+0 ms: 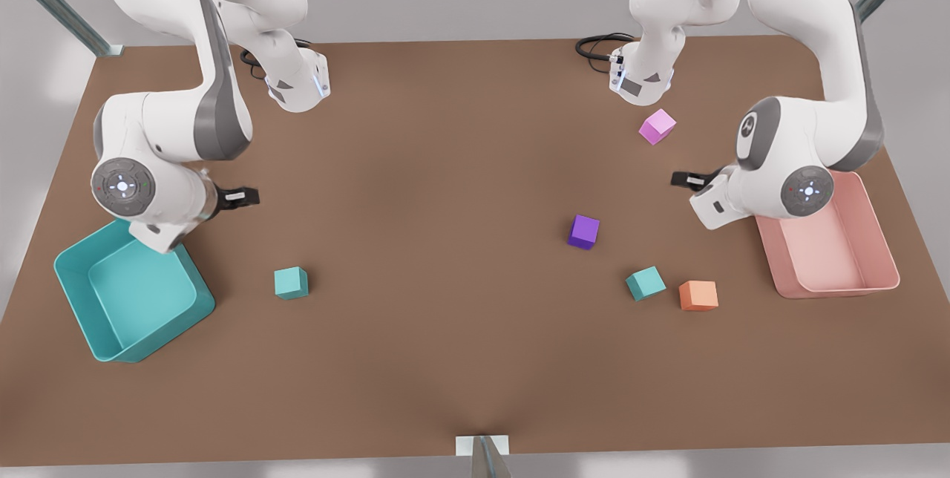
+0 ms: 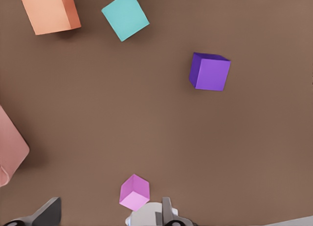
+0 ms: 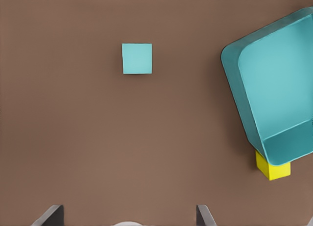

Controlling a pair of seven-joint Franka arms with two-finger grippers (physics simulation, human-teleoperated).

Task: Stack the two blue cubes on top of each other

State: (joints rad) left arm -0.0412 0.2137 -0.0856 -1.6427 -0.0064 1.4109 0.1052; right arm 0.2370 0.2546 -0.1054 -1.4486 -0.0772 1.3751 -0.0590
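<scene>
Blue cubes, both of them, lie flat on the brown table [image 1: 445,166] and well apart. One blue cube [image 1: 291,283] sits at about 8 o'clock from the table's centre in the front view, near the teal bin [image 1: 89,277]. The other blue cube [image 1: 645,283] sits at about 4 o'clock, just beside an orange cube [image 1: 698,295] and near a purple cube [image 1: 584,231].

The right gripper [image 3: 128,217] hangs high on the front view's left with its jaws spread wide and empty, the lone cube ahead of it. The left gripper [image 2: 105,214] hangs on the front view's right, beside the pink bin [image 1: 876,240], jaws likewise open on nothing, with a pink cube [image 2: 134,192] close below.

Nothing is grasped yet. I judge the main risk at the crowded cube: it lies turned askew and the orange neighbour is close (a finger coming down could nudge either). A yellow cube [image 3: 273,168] peeps from beneath the teal bin.
</scene>
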